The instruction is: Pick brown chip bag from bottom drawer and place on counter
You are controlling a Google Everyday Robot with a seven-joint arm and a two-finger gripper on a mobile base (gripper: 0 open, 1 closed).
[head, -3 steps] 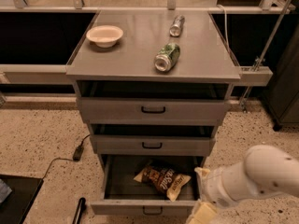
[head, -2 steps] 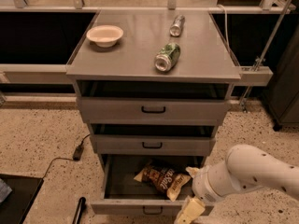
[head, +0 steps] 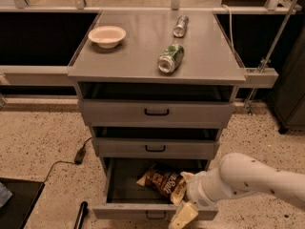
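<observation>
Compared with a second ago, the crinkly brown chip bag is lying just where it was, inside the pulled-out bottom drawer of the grey metal cabinet. The white robot arm has been sliding leftward from the drawer's right corner, and its wrist is now covering the bag's right end. The pale gripper is hanging at the drawer's front edge, just right of the small black loop handle; whether it is spread or closed I cannot tell. Counting from the left on the flat grey metal counter: one round cream bowl is sitting near the left edge, and two cans are lying on their sides further right, one green can and one silver can behind it. Below, three drawers are showing, only the lowest pulled well out and holding the one bag
</observation>
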